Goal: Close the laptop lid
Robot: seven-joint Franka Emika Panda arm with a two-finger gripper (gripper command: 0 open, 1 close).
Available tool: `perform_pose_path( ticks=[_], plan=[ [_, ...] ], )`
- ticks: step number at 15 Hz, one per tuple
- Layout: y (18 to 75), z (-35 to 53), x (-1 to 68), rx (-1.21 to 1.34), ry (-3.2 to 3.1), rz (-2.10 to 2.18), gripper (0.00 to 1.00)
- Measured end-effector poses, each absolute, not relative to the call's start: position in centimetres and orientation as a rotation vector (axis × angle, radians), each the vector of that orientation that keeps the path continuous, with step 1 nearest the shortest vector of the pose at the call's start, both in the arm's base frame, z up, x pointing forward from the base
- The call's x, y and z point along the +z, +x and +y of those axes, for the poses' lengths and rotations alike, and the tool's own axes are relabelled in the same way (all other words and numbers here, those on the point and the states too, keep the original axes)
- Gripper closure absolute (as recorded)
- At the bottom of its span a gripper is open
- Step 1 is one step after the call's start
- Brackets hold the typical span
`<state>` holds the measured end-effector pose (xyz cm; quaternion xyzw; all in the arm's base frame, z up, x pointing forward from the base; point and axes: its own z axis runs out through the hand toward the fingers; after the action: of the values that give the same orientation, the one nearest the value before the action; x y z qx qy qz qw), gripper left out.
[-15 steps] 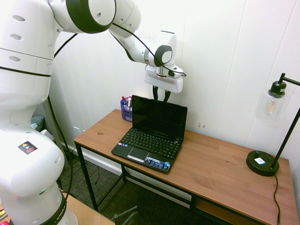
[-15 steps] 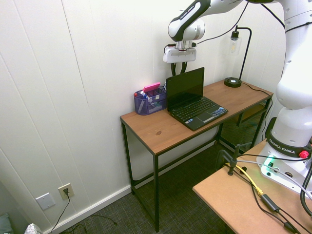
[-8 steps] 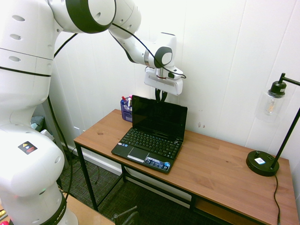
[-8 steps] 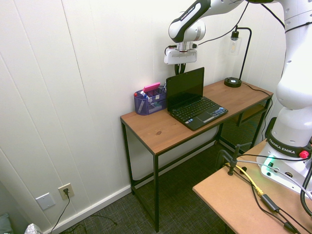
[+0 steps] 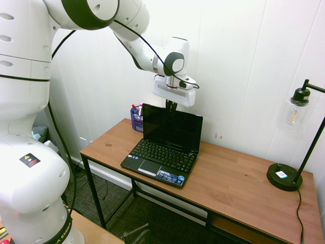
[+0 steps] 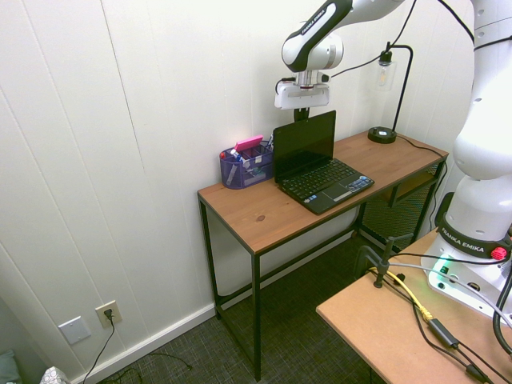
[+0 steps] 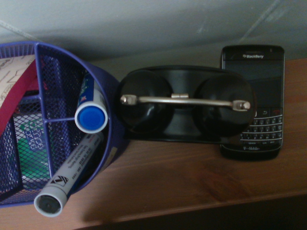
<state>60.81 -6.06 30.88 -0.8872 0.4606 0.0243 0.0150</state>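
Note:
The laptop [image 5: 161, 156] stands open on the wooden desk [image 5: 233, 183], keyboard facing the room. Its lid [image 5: 172, 127] is upright, the dark screen toward the front. My gripper [image 5: 171, 105] hangs straight down from the wrist, right at the lid's top edge near its middle. The jaws are shut with nothing between them. From the other side, the gripper [image 6: 304, 114] sits just above the lid [image 6: 304, 144]; whether it touches the edge I cannot tell. The wrist view looks down at the desk behind the lid.
A blue mesh pen holder [image 5: 136, 117] with markers [image 7: 90, 117] stands beside the laptop against the wall. Behind the lid lie a black case with a metal bar [image 7: 184, 103] and a black phone [image 7: 252, 100]. A black desk lamp [image 5: 287, 175] stands at the desk's far end.
The fingers have gone from apart to shut. The wrist has shifted a little toward the lid from behind and turned slightly. The laptop lid has not moved.

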Motion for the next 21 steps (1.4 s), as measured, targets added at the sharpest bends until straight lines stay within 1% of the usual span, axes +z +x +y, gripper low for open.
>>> perform_pose_path(
  ticks=[10,21],
  plan=[
    [58.4,-6.2,29.8,0.138,-2.764,1.451,1.0],
    [52.1,-6.3,21.2,0.344,-2.732,1.47,1.0]
  ],
)
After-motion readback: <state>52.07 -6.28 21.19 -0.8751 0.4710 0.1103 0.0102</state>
